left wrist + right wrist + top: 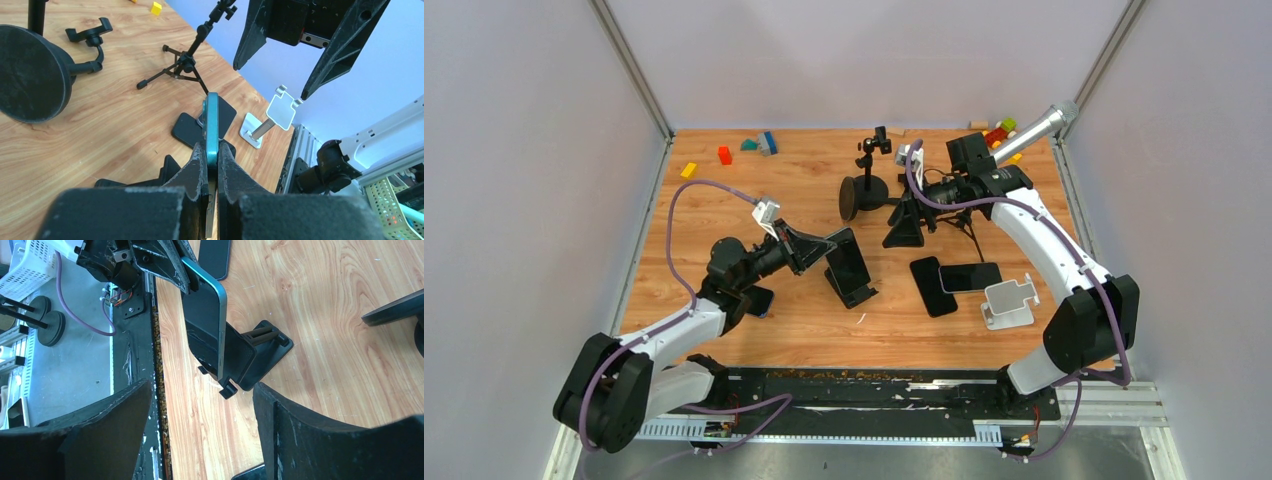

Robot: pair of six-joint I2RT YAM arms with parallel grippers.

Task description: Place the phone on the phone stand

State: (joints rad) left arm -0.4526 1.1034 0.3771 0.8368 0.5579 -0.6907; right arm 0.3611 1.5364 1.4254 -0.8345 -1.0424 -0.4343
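The light wooden table point(804, 170), its grain running in long streaks, carries everything. The left gripper point(822, 243) reaches in from the near left corner. The left wrist view shows its matte black wedge-shaped fingers point(197, 170) pressed together on the slim phone with a teal metal rim and dark glass face point(211, 120), seen edge-on there. From overhead the phone point(848, 262) shows as a dark slab leaning near the table's middle.

The right gripper point(904, 228) hangs over the middle of the table toward the far edge, fingers spread wide and holding nothing. That gap is plainest in the left wrist view point(272, 80) and in its own camera point(202, 387).

The right wrist and overhead views show the phone point(202, 325) resting back against the angular black plastic phone stand point(260, 352), its lower end down at the hooked front lip. Whether it is seated there cannot be told.

Overhead, the stand's flat base point(856, 295) lies nearer the near edge. To its right are two flat black phones point(933, 285) and a white folded-metal stand point(1009, 300).
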